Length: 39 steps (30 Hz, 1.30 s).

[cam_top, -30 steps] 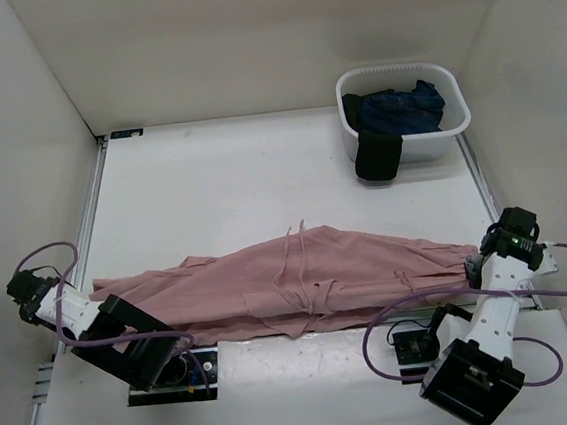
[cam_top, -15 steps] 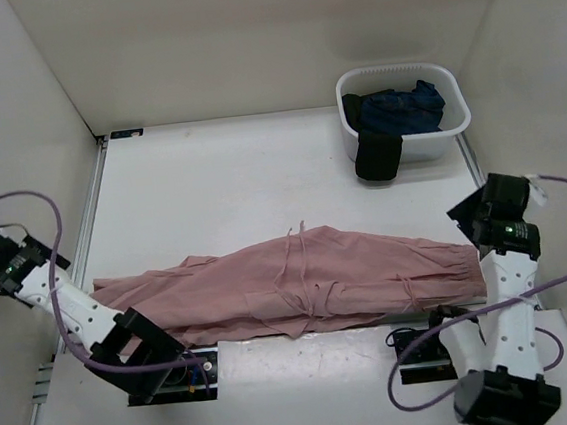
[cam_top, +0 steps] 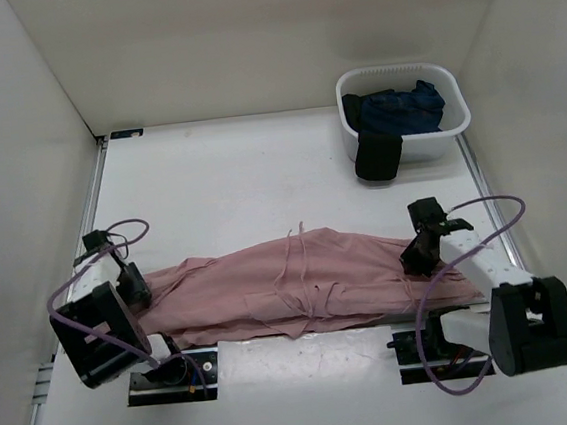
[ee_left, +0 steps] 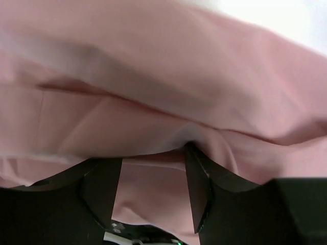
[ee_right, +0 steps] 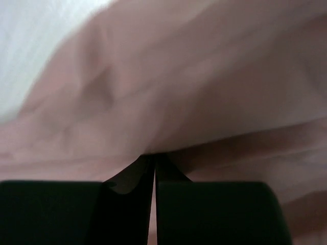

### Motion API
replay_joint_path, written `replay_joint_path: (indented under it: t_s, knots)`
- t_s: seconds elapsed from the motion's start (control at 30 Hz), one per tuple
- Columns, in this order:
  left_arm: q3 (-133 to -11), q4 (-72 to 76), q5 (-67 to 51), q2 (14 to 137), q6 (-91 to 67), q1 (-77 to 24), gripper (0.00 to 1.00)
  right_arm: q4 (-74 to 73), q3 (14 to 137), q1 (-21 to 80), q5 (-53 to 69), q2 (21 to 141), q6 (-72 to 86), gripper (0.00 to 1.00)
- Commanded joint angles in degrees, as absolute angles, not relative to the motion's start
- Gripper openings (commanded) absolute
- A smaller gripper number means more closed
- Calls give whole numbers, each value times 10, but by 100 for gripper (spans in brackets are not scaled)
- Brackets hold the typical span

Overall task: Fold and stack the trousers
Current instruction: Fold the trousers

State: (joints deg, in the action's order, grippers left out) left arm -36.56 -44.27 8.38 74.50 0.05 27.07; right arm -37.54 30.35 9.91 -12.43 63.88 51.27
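Note:
The dusty-pink trousers (cam_top: 300,281) lie stretched left to right across the near part of the table, wrinkled, with the thin drawstring at the middle. My left gripper (cam_top: 138,290) is down on their left end. In the left wrist view it (ee_left: 152,173) is open, with pink fabric (ee_left: 163,76) lying between and over the fingertips. My right gripper (cam_top: 412,262) is down on the right part of the trousers. In the right wrist view it (ee_right: 154,161) is shut, with pink fabric (ee_right: 194,76) bunched at the tips.
A white basket (cam_top: 456,126) stands at the back right and holds a dark navy garment (cam_top: 399,109). A black cloth piece (cam_top: 377,156) hangs over its front rim. White walls enclose the table (cam_top: 220,178) on three sides.
Both arms were out at the table's sides, rose, and have swung inward and down onto the trousers. The right gripper now sits further left than a second ago. The trousers have hardly moved.

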Motion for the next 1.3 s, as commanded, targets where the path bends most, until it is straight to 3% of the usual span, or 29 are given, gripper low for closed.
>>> replay_joint_path:
  t_s: [0.0,0.27,0.43,0.53,0.67,0.73,0.8,0.87,0.9,1.03,1.13,1.27]
  knots:
    - [-397,-353,142,789,0,264,62,-318,314,72,-114,699,543,4]
    - [-555,-341,121,916,0,210,62,-281,445,15,-142,889,519,0]
    - [-646,-346,132,964,0,191,70,-299,573,9,-139,939,486,0]
    - [-678,-366,132,975,0,191,73,-325,620,25,-108,934,472,6]
    - [-679,-396,127,934,0,191,76,-364,633,108,-153,840,445,19]
    - [-668,-403,127,914,0,191,78,-372,642,185,-201,811,432,41]
    - [-645,-403,139,901,0,191,79,-368,655,237,-232,802,423,53]
    - [-626,-403,145,901,0,191,79,-360,671,308,-239,830,412,53]
    - [-610,-403,145,906,0,191,79,-354,697,328,-239,849,406,51]
    - [-592,-397,140,937,0,205,79,-359,778,400,-223,974,406,18]
    - [-586,-397,140,950,0,205,79,-348,793,427,-167,1019,401,3]
    - [-571,-387,134,962,0,205,79,-314,706,473,-113,999,401,0]
